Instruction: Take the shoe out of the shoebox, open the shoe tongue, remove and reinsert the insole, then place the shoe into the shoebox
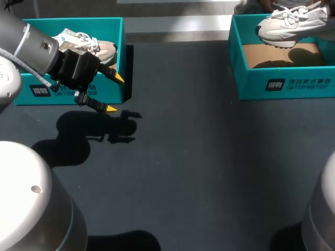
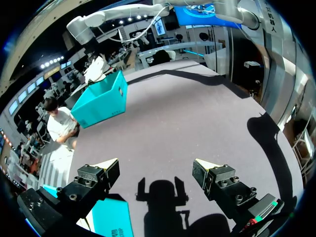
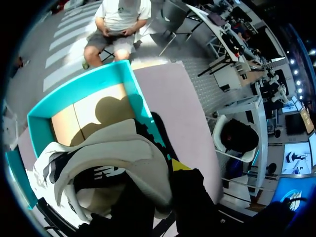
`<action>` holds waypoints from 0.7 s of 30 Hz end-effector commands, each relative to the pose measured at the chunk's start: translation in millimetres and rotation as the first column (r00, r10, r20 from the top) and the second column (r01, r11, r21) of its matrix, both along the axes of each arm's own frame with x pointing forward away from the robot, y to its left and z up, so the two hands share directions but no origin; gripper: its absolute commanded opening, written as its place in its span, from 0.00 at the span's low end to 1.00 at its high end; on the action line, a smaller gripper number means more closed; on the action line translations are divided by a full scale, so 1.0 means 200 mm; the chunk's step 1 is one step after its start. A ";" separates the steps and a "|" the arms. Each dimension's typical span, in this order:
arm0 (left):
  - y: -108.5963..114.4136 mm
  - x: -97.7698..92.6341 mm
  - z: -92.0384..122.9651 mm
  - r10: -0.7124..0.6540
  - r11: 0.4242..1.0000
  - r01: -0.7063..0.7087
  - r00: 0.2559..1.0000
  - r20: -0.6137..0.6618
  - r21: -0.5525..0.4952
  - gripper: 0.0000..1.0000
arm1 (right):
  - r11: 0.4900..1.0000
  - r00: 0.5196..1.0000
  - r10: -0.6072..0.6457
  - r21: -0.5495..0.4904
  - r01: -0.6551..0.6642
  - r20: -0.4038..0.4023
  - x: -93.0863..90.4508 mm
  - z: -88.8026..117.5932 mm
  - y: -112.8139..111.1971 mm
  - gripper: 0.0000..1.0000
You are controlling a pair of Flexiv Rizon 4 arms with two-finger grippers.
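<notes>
Our right gripper [image 3: 159, 207] has the shoe [image 1: 290, 23] by its heel end. One yellow tip shows against the shoe's side in the right wrist view and the other finger is hidden behind the upper. We judge the grip closed on it, since the shoe hangs clear above the right box [image 1: 282, 83] and casts a shadow on the cardboard floor.

Our left gripper [image 1: 114, 93] holds nothing. Its fingers are spread wide over bare table [image 1: 183, 157], just in front of the left box [image 1: 23, 99], where another shoe [image 1: 99, 49] lies.

As we read it, the last step is in hand. The shoe is being lowered into the right box but not yet let go there. We can't see the tongue from here. Only lowering the shoe into the box and letting go look to be left. The free left gripper just waits.
</notes>
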State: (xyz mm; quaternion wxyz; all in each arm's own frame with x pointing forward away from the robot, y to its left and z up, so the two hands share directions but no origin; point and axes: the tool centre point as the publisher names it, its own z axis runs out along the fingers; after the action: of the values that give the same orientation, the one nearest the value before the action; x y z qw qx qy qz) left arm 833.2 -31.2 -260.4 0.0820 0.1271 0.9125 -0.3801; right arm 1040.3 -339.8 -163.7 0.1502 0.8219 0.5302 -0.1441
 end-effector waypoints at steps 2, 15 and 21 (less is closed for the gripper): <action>0.00 0.00 0.00 0.001 1.000 -0.001 1.000 0.000 0.003 1.00 | 1.000 1.000 -0.010 0.009 0.010 0.004 0.01 -0.07 0.00 0.00; 0.00 0.00 0.00 0.001 1.000 -0.001 1.000 0.000 0.003 1.00 | 1.000 1.000 0.011 -0.004 -0.010 0.016 0.08 -0.29 0.00 0.00; 0.00 0.00 0.00 0.001 1.000 -0.001 1.000 0.000 0.003 1.00 | 1.000 0.999 0.028 -0.010 -0.027 0.023 0.10 -0.35 -0.01 0.00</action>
State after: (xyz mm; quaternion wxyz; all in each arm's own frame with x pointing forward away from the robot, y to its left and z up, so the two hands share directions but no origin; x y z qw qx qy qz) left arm 833.2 -31.2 -260.5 0.0820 0.1271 0.9125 -0.3801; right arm 1055.7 -340.8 -229.3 0.1615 0.8167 0.5377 -0.1338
